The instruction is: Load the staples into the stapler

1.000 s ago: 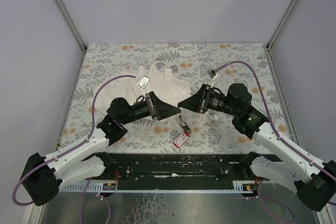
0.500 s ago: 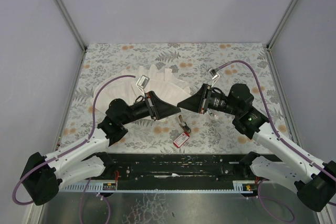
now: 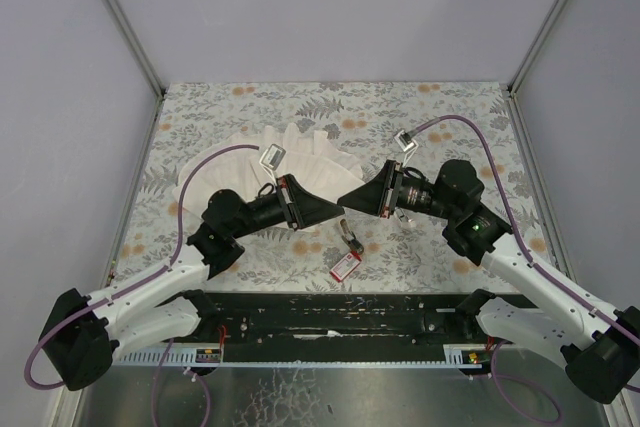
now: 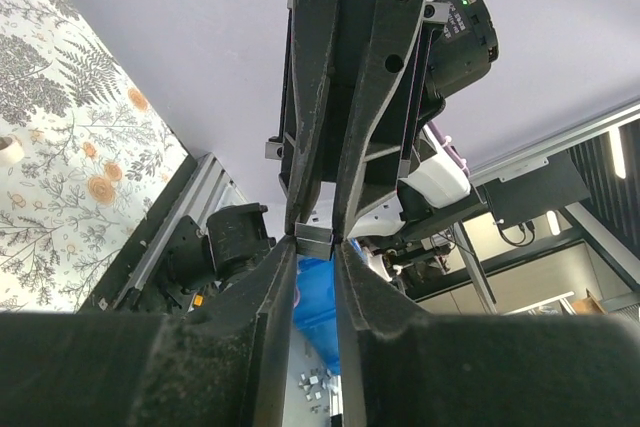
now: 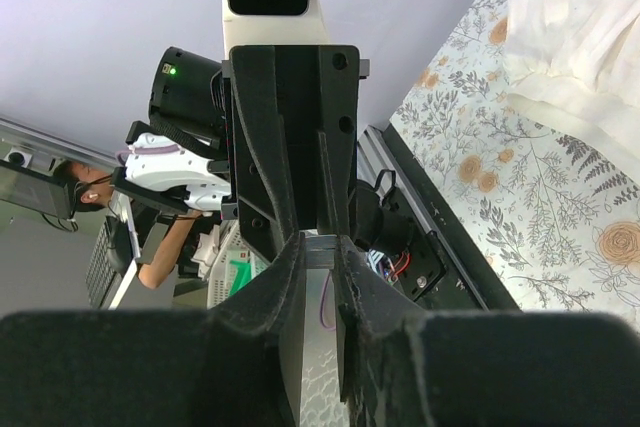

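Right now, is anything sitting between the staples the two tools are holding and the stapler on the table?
Nothing visible does. The staples are held by both the left tool and the right tool, tip to tip above the table. The stapler lies just nearer the arms; the red box sits beyond it, not between.

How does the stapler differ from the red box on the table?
The stapler is thin, dark metal; the red box is wider, red with a white label. The stapler lies farther from the arm bases, the red box nearer. They slant opposite ways, ends nearly meeting. Both lie loose on the table.
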`<action>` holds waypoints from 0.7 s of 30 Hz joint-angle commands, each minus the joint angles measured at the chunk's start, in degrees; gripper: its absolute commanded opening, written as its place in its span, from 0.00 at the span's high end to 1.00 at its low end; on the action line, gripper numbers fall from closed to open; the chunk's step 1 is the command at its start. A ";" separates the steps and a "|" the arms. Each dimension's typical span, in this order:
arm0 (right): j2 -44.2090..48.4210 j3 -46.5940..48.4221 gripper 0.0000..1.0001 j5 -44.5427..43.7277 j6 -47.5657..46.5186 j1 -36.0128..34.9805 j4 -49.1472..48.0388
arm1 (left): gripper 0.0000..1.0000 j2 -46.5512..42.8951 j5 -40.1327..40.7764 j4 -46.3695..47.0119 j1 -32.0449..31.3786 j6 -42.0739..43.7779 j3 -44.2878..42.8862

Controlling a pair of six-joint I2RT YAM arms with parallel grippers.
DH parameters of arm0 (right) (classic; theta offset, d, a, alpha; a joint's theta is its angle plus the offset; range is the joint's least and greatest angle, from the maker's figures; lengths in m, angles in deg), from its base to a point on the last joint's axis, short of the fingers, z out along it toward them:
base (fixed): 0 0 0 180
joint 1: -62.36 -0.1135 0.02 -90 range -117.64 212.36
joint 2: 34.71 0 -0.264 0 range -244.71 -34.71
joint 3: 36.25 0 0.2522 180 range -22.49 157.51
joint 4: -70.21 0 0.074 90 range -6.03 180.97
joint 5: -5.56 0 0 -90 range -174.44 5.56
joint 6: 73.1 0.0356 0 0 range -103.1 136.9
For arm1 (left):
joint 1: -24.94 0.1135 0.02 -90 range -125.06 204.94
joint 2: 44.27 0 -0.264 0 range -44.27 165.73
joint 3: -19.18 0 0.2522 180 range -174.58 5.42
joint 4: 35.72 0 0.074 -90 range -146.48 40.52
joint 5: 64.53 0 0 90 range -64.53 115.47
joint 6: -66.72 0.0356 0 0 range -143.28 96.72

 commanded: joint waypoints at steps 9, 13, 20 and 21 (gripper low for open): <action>1.71 -0.59 0.62 -0.11 -1.42 -0.26 -1.12 | 0.86 0.29 0.08 3.72 -0.18 -1.05 1.61; 2.81 -0.85 0.48 -1.72 -2.23 -0.28 -1.03 | 0.87 -0.18 -0.03 1.61 -0.23 -0.81 2.74; 4.29 -0.35 0.34 -6.85 -7.70 -0.28 5.26 | 0.89 -1.50 2.16 -16.67 -0.17 7.46 1.76; 4.39 -0.33 0.34 -8.11 -8.93 -0.28 6.72 | 0.89 -1.27 3.55 -21.89 -0.20 9.87 0.34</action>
